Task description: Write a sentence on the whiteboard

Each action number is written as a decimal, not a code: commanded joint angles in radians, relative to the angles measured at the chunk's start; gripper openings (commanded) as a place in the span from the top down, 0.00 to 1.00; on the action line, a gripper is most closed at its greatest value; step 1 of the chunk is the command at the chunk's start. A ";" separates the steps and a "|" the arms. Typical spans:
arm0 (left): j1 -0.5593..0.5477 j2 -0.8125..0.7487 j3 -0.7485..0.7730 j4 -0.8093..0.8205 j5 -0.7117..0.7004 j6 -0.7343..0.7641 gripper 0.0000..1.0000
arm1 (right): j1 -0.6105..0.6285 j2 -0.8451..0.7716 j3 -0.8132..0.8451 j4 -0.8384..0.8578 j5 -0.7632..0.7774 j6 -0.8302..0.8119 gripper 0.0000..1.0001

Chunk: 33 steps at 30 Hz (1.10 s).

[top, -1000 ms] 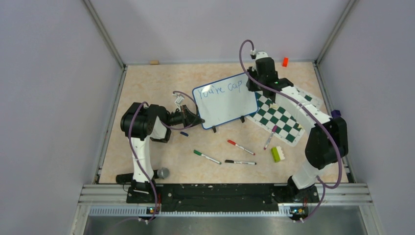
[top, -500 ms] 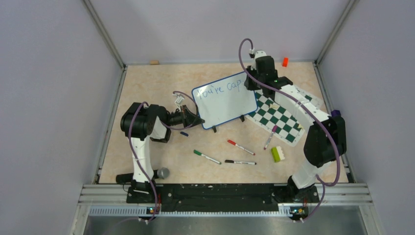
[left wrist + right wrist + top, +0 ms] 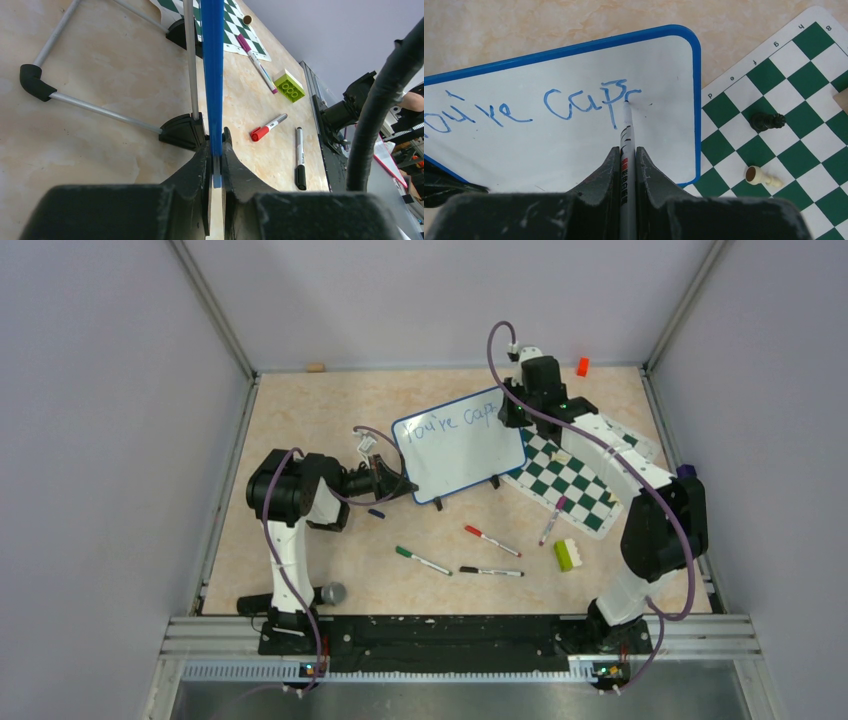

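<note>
The whiteboard (image 3: 460, 455), white with a blue frame, stands tilted on its black feet mid-table. My left gripper (image 3: 398, 483) is shut on its lower left frame edge (image 3: 212, 75), seen edge-on between the jaws in the left wrist view. The sentence (image 3: 450, 421) in blue reads "You're cap" with a started stroke after the p (image 3: 574, 102). My right gripper (image 3: 626, 150) is shut on a grey marker (image 3: 626, 130), whose tip touches the whiteboard (image 3: 549, 145) at that last stroke. From above, the right gripper (image 3: 510, 412) is at the board's upper right corner.
A green-and-white chess mat (image 3: 570, 485) lies right of the board, with a black piece (image 3: 767, 121) and a white piece (image 3: 763, 176) on it. Red (image 3: 491, 540), green (image 3: 422, 560), black (image 3: 490, 571) and purple (image 3: 551, 521) markers and a green brick (image 3: 568, 554) lie nearer.
The blue writing has grown by a stroke after "cap", with the right gripper and marker shifting slightly at the board's upper right. The left gripper and board have stayed put.
</note>
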 commanded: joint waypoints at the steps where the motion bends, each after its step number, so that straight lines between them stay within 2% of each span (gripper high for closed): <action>1: -0.001 -0.032 -0.010 0.072 0.045 0.016 0.95 | -0.006 -0.006 -0.006 -0.008 0.019 -0.008 1.00; 8: -0.001 -0.031 -0.010 0.072 0.046 0.015 0.95 | -0.011 -0.001 0.016 0.004 0.060 0.007 1.00; 33: 0.000 -0.029 -0.009 0.072 0.046 0.015 0.95 | -0.016 0.025 0.087 0.027 0.059 0.020 1.00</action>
